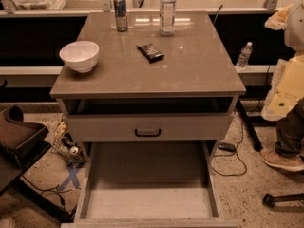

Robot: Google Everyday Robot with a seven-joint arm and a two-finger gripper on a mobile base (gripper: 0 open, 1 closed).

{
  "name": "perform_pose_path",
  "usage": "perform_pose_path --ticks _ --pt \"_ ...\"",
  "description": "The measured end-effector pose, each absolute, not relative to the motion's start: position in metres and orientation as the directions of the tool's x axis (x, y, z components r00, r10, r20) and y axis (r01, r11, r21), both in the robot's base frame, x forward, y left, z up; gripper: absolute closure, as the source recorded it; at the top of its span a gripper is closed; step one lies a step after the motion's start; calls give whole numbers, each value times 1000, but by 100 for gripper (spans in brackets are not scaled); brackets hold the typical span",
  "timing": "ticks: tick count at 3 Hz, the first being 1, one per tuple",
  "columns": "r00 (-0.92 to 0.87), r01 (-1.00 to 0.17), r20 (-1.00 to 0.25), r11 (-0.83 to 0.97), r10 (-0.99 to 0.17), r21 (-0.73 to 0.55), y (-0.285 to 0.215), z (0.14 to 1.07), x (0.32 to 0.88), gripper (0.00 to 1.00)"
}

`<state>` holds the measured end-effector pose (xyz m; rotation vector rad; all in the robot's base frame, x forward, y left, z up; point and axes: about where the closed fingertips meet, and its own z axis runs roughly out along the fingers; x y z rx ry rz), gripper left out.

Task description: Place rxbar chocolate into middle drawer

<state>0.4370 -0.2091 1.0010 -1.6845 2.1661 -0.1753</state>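
The rxbar chocolate (150, 52), a small dark-wrapped bar, lies flat on the cabinet top (190, 70), near its middle and a little toward the back. The middle drawer (147, 201) is pulled out wide at the bottom of the view, and nothing shows on its pale floor. Above it is a closed drawer front with a dark bar handle (147, 132). My gripper is open at the right edge of the view, and part of the arm shows.
On the cabinet top stand a white bowl (79, 56) at the front left, a tall drink can (120, 13) and a clear water bottle (167, 11) at the back. A person (287, 127) is at the right. Cables (228, 160) and a basket (66, 146) lie on the floor.
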Motion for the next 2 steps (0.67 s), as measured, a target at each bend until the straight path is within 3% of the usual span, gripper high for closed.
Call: perform_pose_path --ticks 1,2 --pt "-202 -904 -226 270 -953 -331 -209 1001 437 0" --pt "-219 -874 -309 327 -926 -360 -202 1002 457 0"
